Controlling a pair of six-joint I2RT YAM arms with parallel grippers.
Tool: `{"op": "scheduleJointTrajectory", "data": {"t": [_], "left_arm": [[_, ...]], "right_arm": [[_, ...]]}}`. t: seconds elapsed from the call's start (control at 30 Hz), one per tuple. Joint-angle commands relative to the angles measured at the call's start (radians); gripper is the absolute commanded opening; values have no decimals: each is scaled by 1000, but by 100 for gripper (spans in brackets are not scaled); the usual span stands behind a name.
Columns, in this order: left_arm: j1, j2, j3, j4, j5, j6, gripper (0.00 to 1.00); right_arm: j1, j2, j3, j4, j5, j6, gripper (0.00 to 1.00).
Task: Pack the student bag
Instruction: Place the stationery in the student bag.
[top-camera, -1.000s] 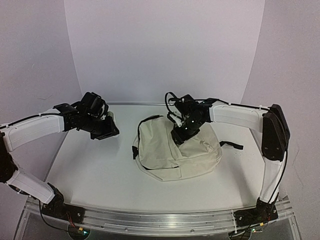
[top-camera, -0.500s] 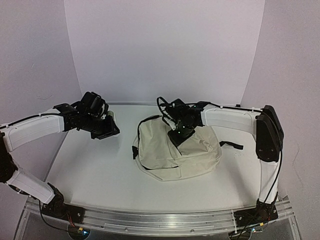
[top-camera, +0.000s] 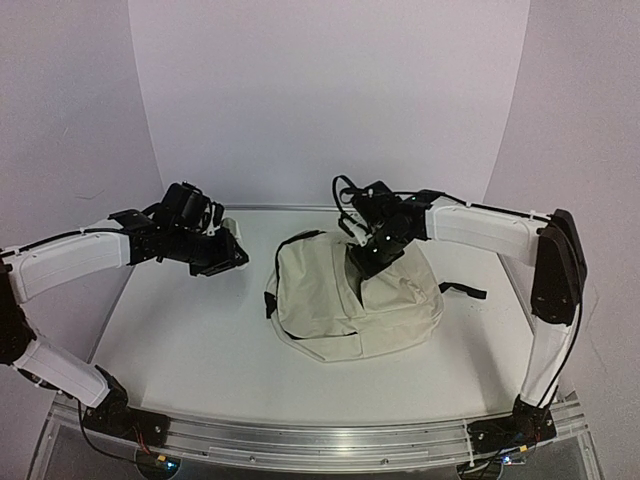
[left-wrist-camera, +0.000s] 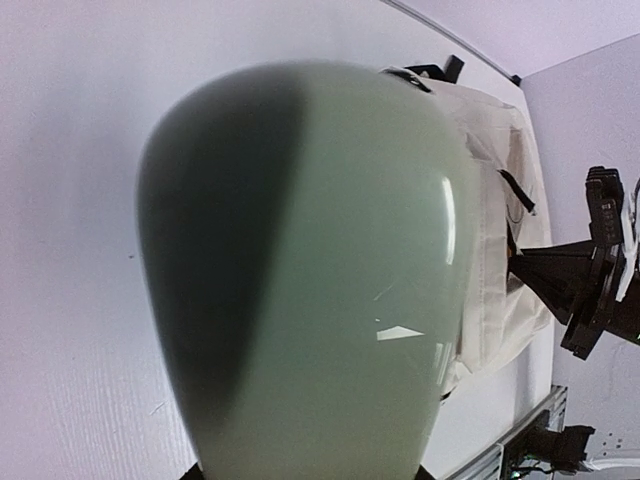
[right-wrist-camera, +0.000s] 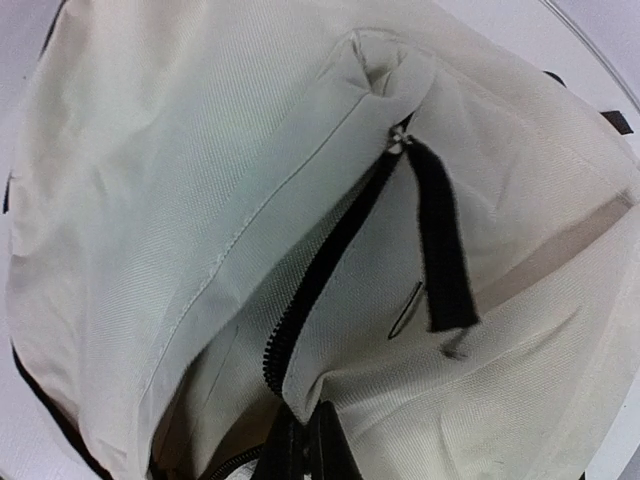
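Under right gripper's (top-camera: 366, 262) apparent pinch, unzipped cream bag (top-camera: 330, 312); left gripper (top-camera: 226, 250) around green object (left-wrist-camera: 310, 260).

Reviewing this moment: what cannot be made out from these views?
Left wrist: a pale green object fills the view, hiding the fingers of the left gripper; its identity is unclear.
Top external: that object is mostly hidden behind the gripper.
Right wrist: the student bag opening is a narrow slit, contents unseen; the right fingers are cut off by the bottom edge.
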Motion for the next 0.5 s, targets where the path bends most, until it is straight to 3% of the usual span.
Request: {"op": "scheduleJointTrajectory", "data": {"t": [0.0,0.17,0.47], "left_arm": [[-3,53,-1,213,165,-8,7],[-18,152,31,394,318,-25,6],[-158,430,192,619,464,-42,3]], "right_arm": [[-46,-127,4,-9,-149,21,0],[-68,-150,11,-9,-226,39,0],[-72,-175,-15,-6,-305,44,0]]}}
